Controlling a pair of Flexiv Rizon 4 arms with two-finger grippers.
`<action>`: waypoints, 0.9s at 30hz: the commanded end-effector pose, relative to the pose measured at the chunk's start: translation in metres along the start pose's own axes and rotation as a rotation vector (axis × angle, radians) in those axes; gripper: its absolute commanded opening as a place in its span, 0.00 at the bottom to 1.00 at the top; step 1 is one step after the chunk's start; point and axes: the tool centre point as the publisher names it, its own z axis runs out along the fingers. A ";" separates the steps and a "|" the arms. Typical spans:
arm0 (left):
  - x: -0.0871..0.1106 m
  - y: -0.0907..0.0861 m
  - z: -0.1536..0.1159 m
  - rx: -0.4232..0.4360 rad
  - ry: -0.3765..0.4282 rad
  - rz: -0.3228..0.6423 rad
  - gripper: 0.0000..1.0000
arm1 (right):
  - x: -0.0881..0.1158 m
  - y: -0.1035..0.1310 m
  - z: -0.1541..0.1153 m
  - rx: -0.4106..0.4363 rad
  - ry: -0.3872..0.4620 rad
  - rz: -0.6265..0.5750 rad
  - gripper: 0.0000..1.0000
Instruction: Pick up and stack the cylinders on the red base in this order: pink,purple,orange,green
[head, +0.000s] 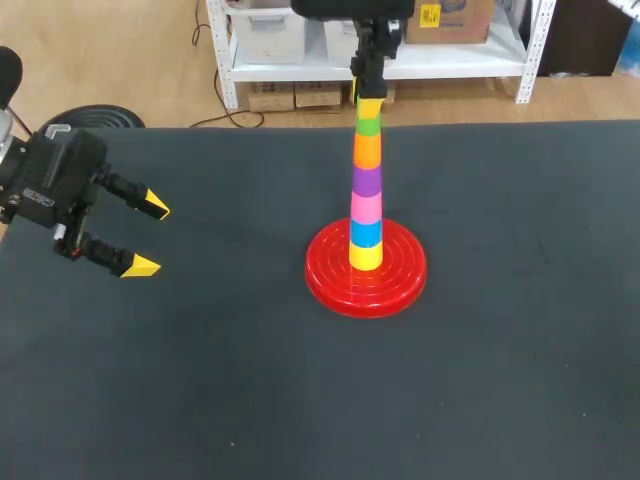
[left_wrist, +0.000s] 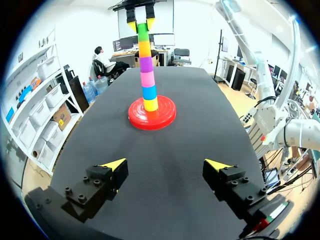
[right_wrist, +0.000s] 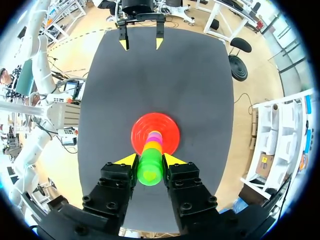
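Green cylinder (head: 369, 126) tops the stack on the red base (head: 330, 285) mid-table, just above the orange cylinder (head: 367, 150). Your right gripper (right_wrist: 151, 160) pinches it from both sides. This looks like the final placement, so release and lift straight up. Your left gripper (head: 148, 236) hangs spread, far left.

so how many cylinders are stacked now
6, one column on the red base: yellow lowest, then blue, pink, purple, orange, green on top in the right tool. None seem hidden.
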 end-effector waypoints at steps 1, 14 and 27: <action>0.001 0.000 0.001 -0.001 -0.002 0.002 1.00 | 0.002 0.002 0.007 0.009 -0.006 0.005 1.00; 0.001 0.000 0.001 -0.001 -0.002 0.002 1.00 | 0.013 0.013 -0.002 0.111 -0.092 0.041 1.00; 0.001 0.000 0.001 -0.001 -0.002 0.002 1.00 | 0.061 0.029 0.005 0.310 -0.404 0.227 1.00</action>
